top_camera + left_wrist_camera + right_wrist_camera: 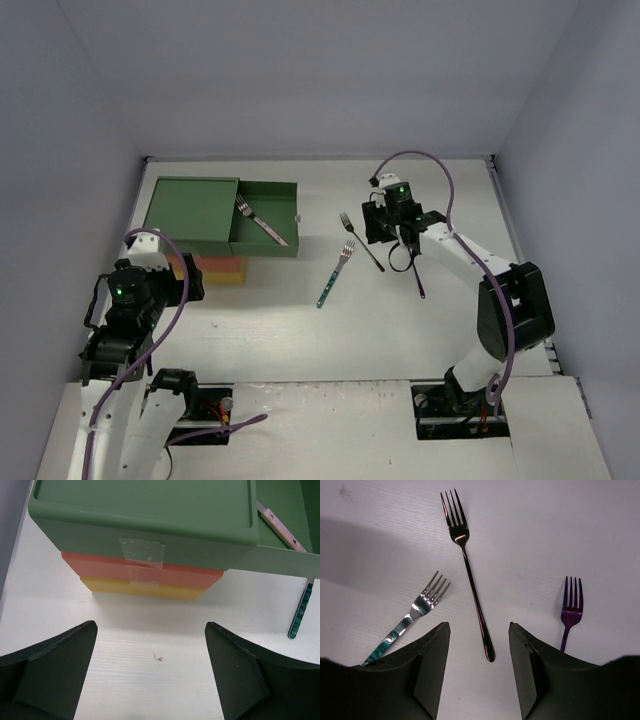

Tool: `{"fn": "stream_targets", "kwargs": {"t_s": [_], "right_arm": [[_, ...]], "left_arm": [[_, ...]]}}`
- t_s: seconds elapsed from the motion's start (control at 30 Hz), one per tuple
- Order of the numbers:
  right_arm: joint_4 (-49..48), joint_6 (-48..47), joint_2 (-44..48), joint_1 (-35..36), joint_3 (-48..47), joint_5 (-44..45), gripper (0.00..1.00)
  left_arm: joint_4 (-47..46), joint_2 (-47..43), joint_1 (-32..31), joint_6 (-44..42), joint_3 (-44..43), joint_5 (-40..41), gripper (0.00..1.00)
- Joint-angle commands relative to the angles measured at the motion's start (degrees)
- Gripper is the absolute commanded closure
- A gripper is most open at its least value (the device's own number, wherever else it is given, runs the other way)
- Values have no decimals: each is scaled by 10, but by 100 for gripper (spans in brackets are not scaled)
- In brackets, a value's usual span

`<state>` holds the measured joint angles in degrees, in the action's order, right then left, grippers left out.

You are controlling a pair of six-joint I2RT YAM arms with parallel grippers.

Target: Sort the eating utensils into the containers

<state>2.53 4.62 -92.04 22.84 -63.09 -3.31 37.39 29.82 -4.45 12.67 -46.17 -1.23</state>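
Note:
The drawer unit with a green top [190, 208] stands at the back left. Its green drawer [280, 243] is pulled out to the right and holds one fork [260, 222]. The orange-red drawer [145, 572] and the yellow drawer [145, 587] are shut. On the table lie a dark fork [470, 580], a teal-handled silver fork [415, 612] and a purple fork [571, 607]. My right gripper [479, 625] is open, well above the table, with the dark fork still lying beyond the fingertips. My left gripper [151, 626] is open and empty in front of the unit.
In the top view the dark fork [360, 240], teal-handled fork [337, 273] and purple fork [417, 275] lie right of the open drawer. My right gripper [388, 245] is among them, my left gripper [195, 282] by the unit's near side. Grey walls enclose the table.

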Motion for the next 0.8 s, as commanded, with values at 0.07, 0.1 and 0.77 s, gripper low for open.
{"fn": "stream_targets", "kwargs": {"t_s": [0.07, 0.1, 0.77], "right_arm": [[-6, -18, -62, -5, -13, -39, 53], [-5, -19, -72, -5, -16, -39, 54], [0, -13, -230, -2, -107, -36, 62]], "left_arm": [[-37, 16, -4, 5, -4, -3, 13], [-37, 16, -3, 5, -4, -3, 13], [-37, 16, -6, 5, -4, -3, 13]]}}
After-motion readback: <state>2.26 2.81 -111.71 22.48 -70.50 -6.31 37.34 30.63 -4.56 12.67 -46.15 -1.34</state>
